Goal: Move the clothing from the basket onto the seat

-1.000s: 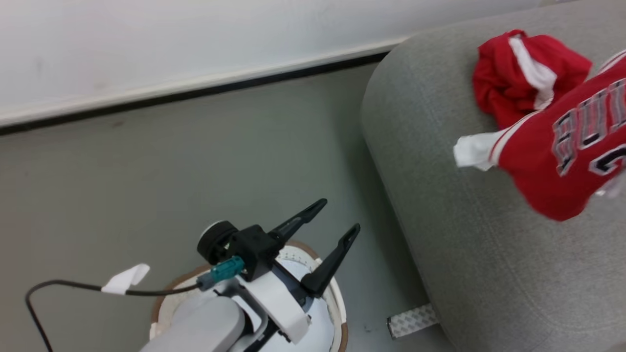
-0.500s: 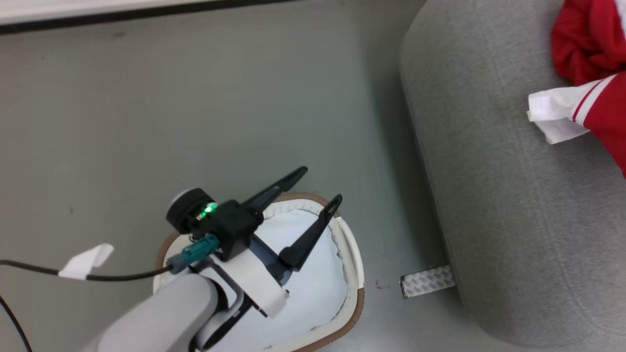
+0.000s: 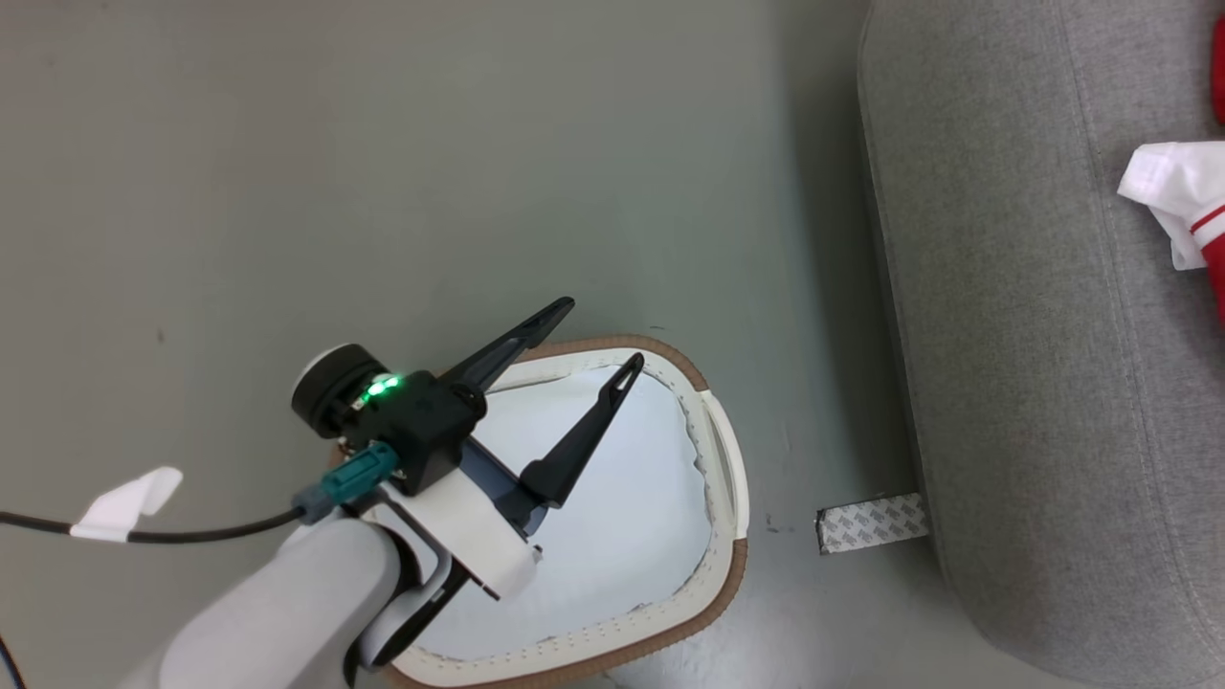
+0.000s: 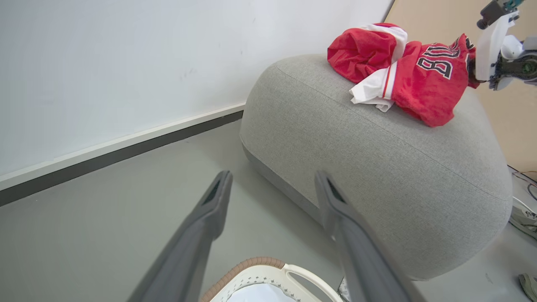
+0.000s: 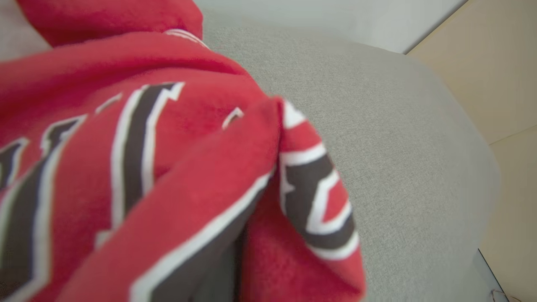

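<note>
Head view: left gripper (image 3: 603,333) splayed wide, nothing between the fingers, poised over the basket (image 3: 713,598) on the floor (image 3: 383,144). Basket interior bare white where exposed, with no garment to be seen, though partly masked by the arm. Off to the right, the seat (image 3: 1005,383), with a white-trimmed corner of the jersey (image 3: 1172,191) lying on top.

Left wrist view: both garments heaped at the seat's far end. Red piece (image 4: 361,50) with its white stripe bunched up, jersey draped beside and partly over it. Right gripper (image 4: 476,69) at the jersey's far edge, fingertips hidden behind cloth.

Right wrist view: jersey folds pressed close to the lens, grey seat fabric beyond. Cannot tell whether clenched on the cloth or loosed from it.

Judgement: most likely the closing step, setting the jersey down on the seat. Next move calls for a full let-go, then a clean lift away without snagging cloth or dragging it off the rounded edge. Worth a look into the basket afterwards for anything under the left arm.
</note>
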### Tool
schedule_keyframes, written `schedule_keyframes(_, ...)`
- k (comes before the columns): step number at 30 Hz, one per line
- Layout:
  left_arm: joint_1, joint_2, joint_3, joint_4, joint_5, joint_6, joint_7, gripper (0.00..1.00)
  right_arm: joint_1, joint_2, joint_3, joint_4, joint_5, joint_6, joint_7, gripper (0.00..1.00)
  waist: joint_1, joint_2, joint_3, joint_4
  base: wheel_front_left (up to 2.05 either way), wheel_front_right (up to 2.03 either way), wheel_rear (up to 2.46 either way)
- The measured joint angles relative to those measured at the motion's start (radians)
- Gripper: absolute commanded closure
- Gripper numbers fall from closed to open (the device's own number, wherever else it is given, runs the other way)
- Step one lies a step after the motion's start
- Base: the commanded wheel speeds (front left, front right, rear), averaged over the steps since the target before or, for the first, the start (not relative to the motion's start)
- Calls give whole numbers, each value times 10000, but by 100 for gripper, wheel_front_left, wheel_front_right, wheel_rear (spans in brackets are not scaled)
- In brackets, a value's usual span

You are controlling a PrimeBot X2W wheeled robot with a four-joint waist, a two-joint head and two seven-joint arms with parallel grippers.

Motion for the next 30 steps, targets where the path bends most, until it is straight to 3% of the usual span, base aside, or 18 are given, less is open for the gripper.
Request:
schedule_keyframes(1, 0, 0, 0, 27, -2, 2, -21, 0, -30, 19, 36, 44, -56, 0, 4, 56, 0, 0, -38, -10, 0, 0, 0)
schedule_keyframes(3, 3, -10, 2, 98, -33, 8, -69, 0, -101, 56, 157, 63, -146, 0, 88, 0, 0, 0, -152, -45, 0, 0, 0)
schedule_keyframes(8, 91, -165, -58, 332, -96, 10, -219, 0, -92, 174, 736, 82, -232, 0, 479, 0, -1, 0, -606, -140, 0, 0, 0)
schedule_keyframes(11, 244, -282, -84, 522, -184, 23, -349, 0, 139, 159, 1611, -44, -146, 2, 974, 0, -1, 0, -1011, -190, 0, 0, 0)
schedule_keyframes(16, 687, -566, -81, 951, -491, 123, -562, 0, 1104, -274, 3045, -865, 1212, 0, 1956, 0, -2, 0, -2039, -289, 0, 0, 0)
schedule_keyframes(17, 941, -690, -42, 1152, -623, 201, -665, 0, 1585, -757, 3636, -1582, 1918, 0, 2364, 0, -2, 0, -2607, -319, 0, 0, 0)
schedule_keyframes(23, 1503, -943, 176, 1452, -821, 360, -871, 0, 2292, -1653, 4165, -3045, 2991, 0, 2746, 0, -3, 0, -3757, -295, 0, 0, 0)
schedule_keyframes(30, 2137, -932, 796, 1678, -1135, 637, -918, 0, 2803, -1958, 4391, -4761, 4000, 0, 3156, 0, -4, 0, -4895, -63, 0, 0, 0)
